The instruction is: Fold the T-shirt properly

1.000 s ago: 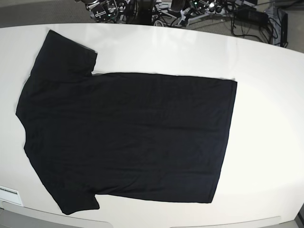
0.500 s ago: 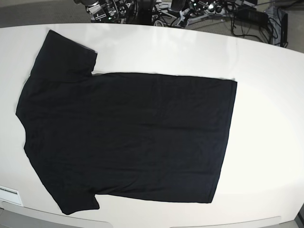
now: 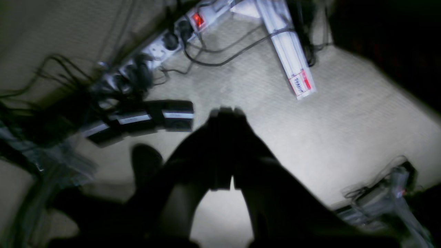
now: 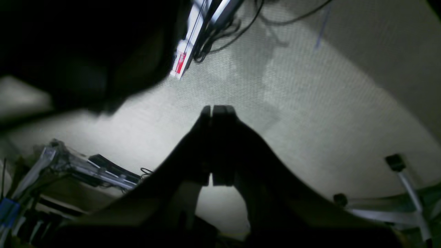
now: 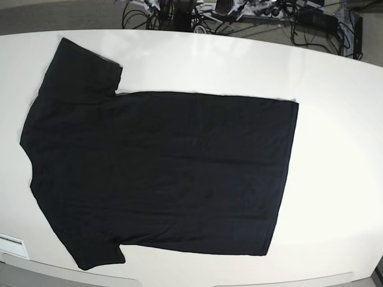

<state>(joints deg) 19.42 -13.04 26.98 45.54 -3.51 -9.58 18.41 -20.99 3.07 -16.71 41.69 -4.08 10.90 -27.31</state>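
Base view shows the T-shirt (image 5: 158, 170) spread flat, plain black side up, on the white table (image 5: 335, 119), with no print or writing visible on it; a small white label (image 5: 12, 245) at the table's near left edge is too small to read. Its long axis runs left to right: sleeves and shoulders lie at the left, the straight hem at the right. Only parts of both arms appear in this view, blurred at the top edge. The wrist views show what it does not: the left gripper (image 3: 225, 113) has its fingers pressed together, holding nothing, above a carpeted floor with a power strip (image 3: 172, 36) whose switch glows red, and a white rail (image 3: 287, 51) bearing a red-and-white sticker that is blurred beyond reading. The right gripper (image 4: 217, 110) is likewise closed and empty over the carpet (image 4: 310, 103), away from the shirt.
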